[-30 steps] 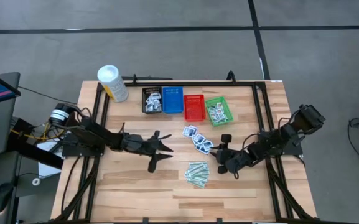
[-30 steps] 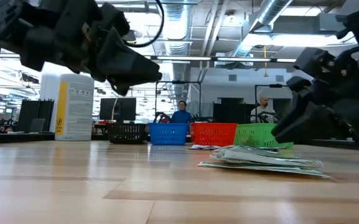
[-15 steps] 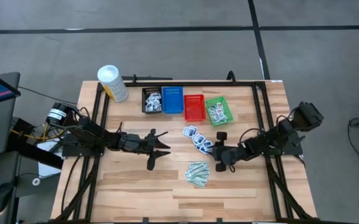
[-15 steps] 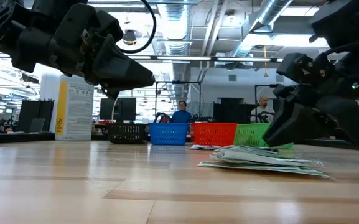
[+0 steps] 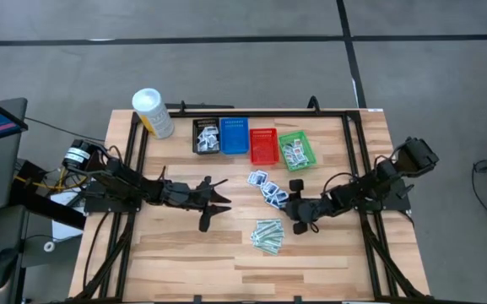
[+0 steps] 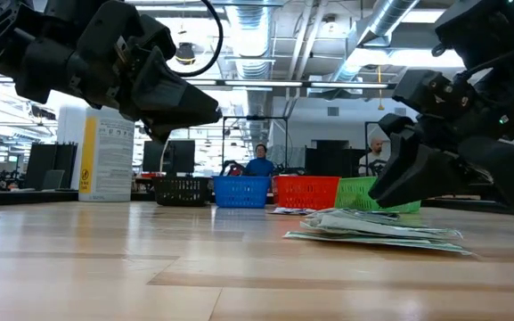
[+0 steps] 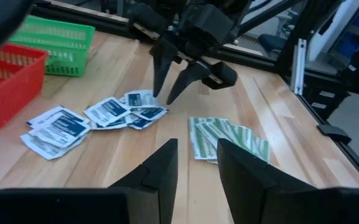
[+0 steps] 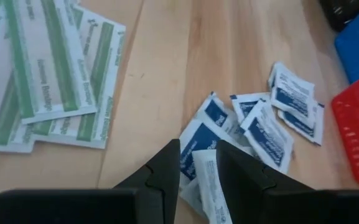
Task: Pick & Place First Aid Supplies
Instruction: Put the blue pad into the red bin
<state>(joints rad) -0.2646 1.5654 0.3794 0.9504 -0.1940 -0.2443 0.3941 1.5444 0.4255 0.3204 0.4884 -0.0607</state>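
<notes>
Pale wooden slats make up the worktop [image 5: 184,253], and nearest its front edge lies a fanned pile of narrow pale-green strips [image 5: 267,236]. Just behind them hovers the right gripper [image 5: 294,208], fingers a narrow gap apart and holding nothing, its tips now over the near end of the scattered small white packets with blue print [image 5: 267,187]; a second ago it hung in nearly the same spot. Across the boards the left gripper [image 5: 219,203] hangs above bare wood, fingers [image 7: 160,168] parted a little and empty, drawn back slightly toward its own side since then. The packets and strips lie as they did. Further back stands the row of small mesh baskets: black [image 5: 205,137] with a few packets inside, blue [image 5: 234,136], red [image 5: 263,146], and green [image 5: 296,150], also holding packets. At the far left corner stands a tall white cylindrical tub with a yellow label [image 5: 152,112].
</notes>
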